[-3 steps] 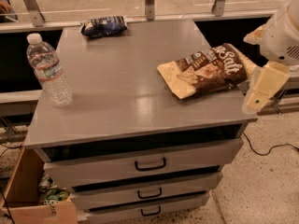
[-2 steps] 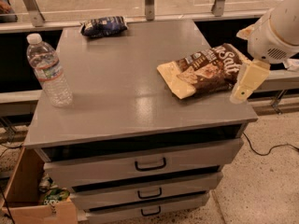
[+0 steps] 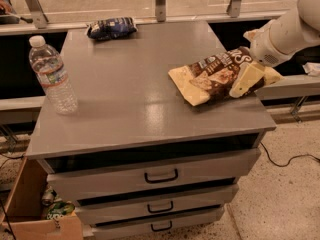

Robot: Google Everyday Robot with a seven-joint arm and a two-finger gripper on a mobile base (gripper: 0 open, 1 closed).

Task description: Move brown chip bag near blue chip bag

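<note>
Since the earlier frames, the robot's cream-white gripper [image 3: 256, 85] had swung leftward from beyond the right edge of the grey tabletop [image 3: 140, 84] and come over the right end of the large crinkly dark brown and cream-yellow chip bag [image 3: 212, 74]. That brown chip bag itself had not shifted.

It lay flat near the right edge of the tabletop, about halfway between the far and near edges, with its cream-yellow end pointing toward the middle and its lettered end toward the right edge. The jaws stood apart, not clamped. One pale finger [image 3: 246, 79] slanted across the bag's right portion, and the other showed farther back, by the bag's far edge. A strip of the dark bag was visible between them. Whether the tips touched the bag could not be told. The white arm [image 3: 287, 31] reached in from the upper right, past the far right corner.

The small puffy dark navy blue chip bag [image 3: 111, 28] lay at the far edge, left of its middle and well apart from the brown bag. A clear plastic water bottle with a white cap [image 3: 52, 76] stood upright near the left edge. Below the tabletop were grey drawers with dark handles [image 3: 160, 176], and an open cardboard box [image 3: 30, 209] sat on the floor by the near left corner.
</note>
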